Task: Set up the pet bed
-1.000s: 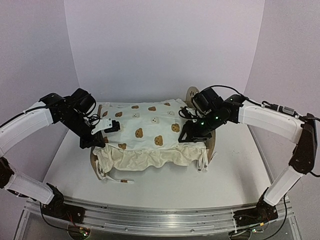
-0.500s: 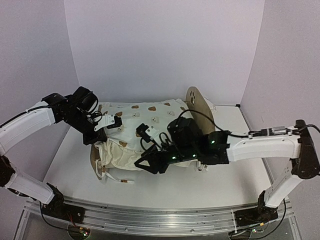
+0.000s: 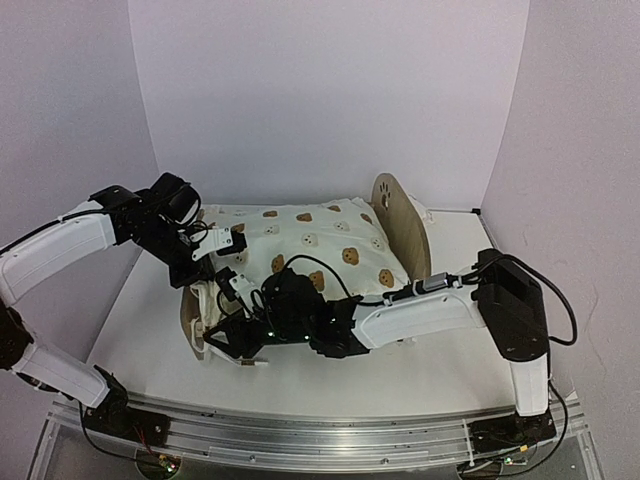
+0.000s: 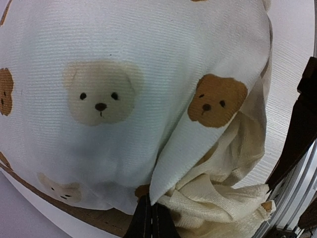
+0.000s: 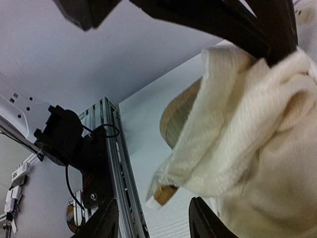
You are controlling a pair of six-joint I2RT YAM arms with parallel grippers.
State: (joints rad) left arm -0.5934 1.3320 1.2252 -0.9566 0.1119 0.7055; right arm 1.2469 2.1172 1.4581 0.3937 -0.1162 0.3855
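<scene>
Step in hand, prob.: dressing pet bed (image 3: 398, 225) w/ bear-print bedding (image 3: 310, 245), foot end. Located mid-table (image 3: 460, 255), headboard to the right, footboard (image 3: 187, 320) to the left, most of the frame hidden under cloth.

L gripper (image 3: 238, 241) at near foot-end corner, clamped tight on a fold of the bedding, no gap visible in wrist view.

R gripper (image 3: 226, 338) stretched across to near foot-end corner, low beside footboard. Fingers parted, nothing held, ruffle (image 5: 237, 148) hem hanging just above the gap.

Next, likely: nudge fwd to get hem between pads, pinch, then draw ruffle down & outward over the corner. Calls for a gentle pull, given risk of skidding a light-looking frame. L pinch useful as anchor.
</scene>
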